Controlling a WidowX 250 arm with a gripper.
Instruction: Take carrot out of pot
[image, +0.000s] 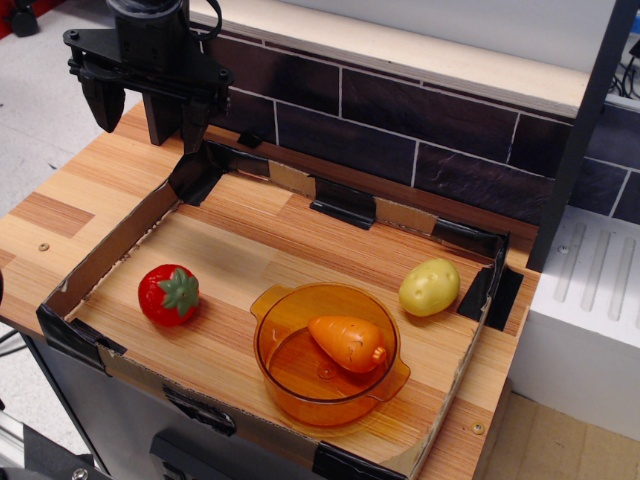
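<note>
Nearest the camera, the pot (330, 352) sat on the wooden counter (60, 215) close to the front edge of the cardboard-walled work area (110, 250). It was upright, see-through amber, with one small handle toward the back left and another at the right. Inside it lay the carrot (348, 341), on its side, pointed end toward the left, knobby end toward the right, leaning against the pot's far-right wall. Nothing touched the carrot except the pot.

Left of the pot, well apart from it, a red strawberry (168, 295) with green leaves rested on the wood. Behind and right of the pot, near but not touching, a yellow potato (429, 287) sat close to the right cardboard wall, beside a black tape patch (492, 291).

Farther back, the low cardboard wall ran along the rear, taped black at corners and joints. Beyond it stood a dark tiled backsplash (400, 120).

At far left rear, the gripper (144, 112) hung above the back-left corner, well apart from the pot and carrot. Its black fingers (103, 105) were spread apart, holding nothing.
</note>
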